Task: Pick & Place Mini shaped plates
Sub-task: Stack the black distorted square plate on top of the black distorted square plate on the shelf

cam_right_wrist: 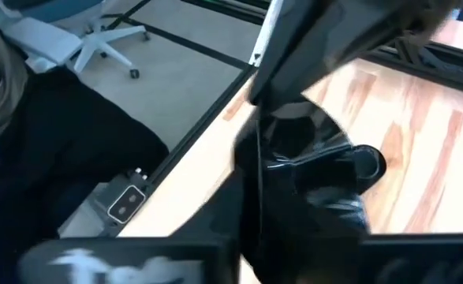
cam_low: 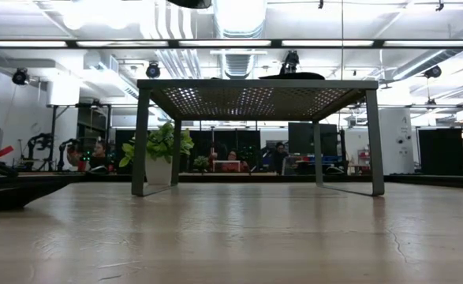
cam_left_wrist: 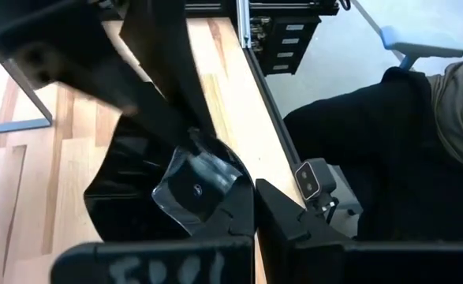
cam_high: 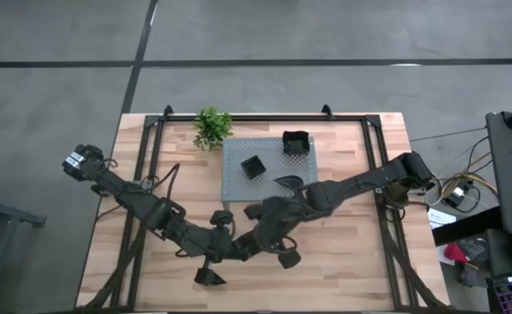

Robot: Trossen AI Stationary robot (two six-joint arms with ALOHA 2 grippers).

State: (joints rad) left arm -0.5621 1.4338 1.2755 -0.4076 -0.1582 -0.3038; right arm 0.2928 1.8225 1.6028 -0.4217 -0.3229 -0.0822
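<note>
- Black glossy plate (cam_left_wrist: 136,185) with a curved rim lies between the two grippers, over the near half of the bench (cam_high: 343,262) and about midway between the left and right edges. Whether it rests on the wood cannot be told.
- Left gripper (cam_left_wrist: 253,189) is closed, with its two fingers together just beside the plate's rim.
- Right gripper (cam_left_wrist: 193,146) comes onto the same plate from the opposite side and touches its rim. It is nearly closed.
- Person (cam_left_wrist: 420,142) in dark clothing sits just beyond a bench edge close to both grippers, with an office chair (cam_right_wrist: 97,39) farther off on the floor.
- Grey perforated stand (cam_high: 238,187) is on four legs in the far half of the bench, centred between the left and right edges. It carries three more black plates, all apart from one another:
  - the teardrop plate (cam_high: 289,182) is at the stand's near edge;
  - the small square dish (cam_high: 252,167) is left of the stand's centre;
  - the deeper square dish (cam_high: 295,142) is near the stand's far right corner.
- Green potted plant (cam_high: 211,127) stands upright at the far edge of the bench, just beside the stand's far left corner.
</note>
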